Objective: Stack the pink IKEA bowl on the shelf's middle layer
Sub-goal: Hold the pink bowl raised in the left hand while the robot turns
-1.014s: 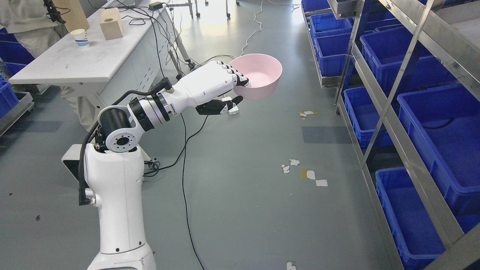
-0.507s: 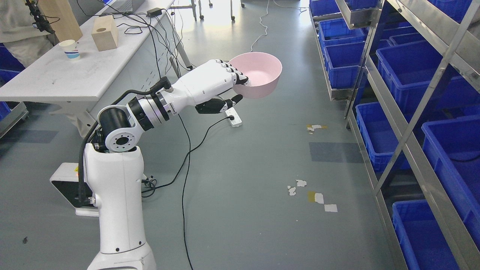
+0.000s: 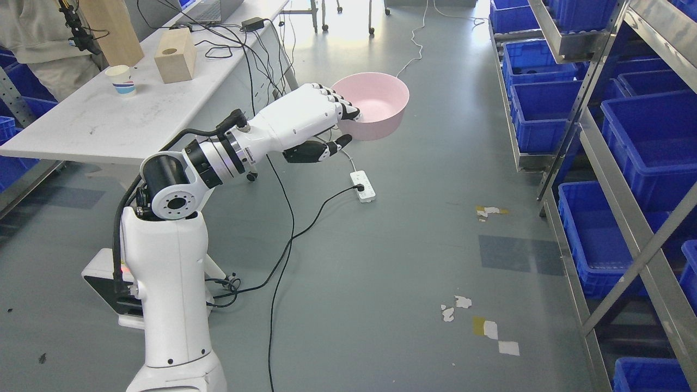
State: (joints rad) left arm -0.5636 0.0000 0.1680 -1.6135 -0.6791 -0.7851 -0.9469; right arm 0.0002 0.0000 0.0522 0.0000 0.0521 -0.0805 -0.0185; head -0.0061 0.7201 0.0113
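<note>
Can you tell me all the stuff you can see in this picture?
bowl: one, pink, held up above the floor
table: one, white, upper left
paper cup: one, white with blue band, on table
wooden block: one, tan, on table
power strip: one, white, on floor
bins: many, blue, on metal shelf at right
person: one, beige clothes, behind table
left hand: white and black, gripping bowl's rim

A storeroom-like lab: metal shelving [image 3: 610, 163] full of blue bins [image 3: 550, 114], a cable-strewn white workbench [image 3: 109, 125].
</note>
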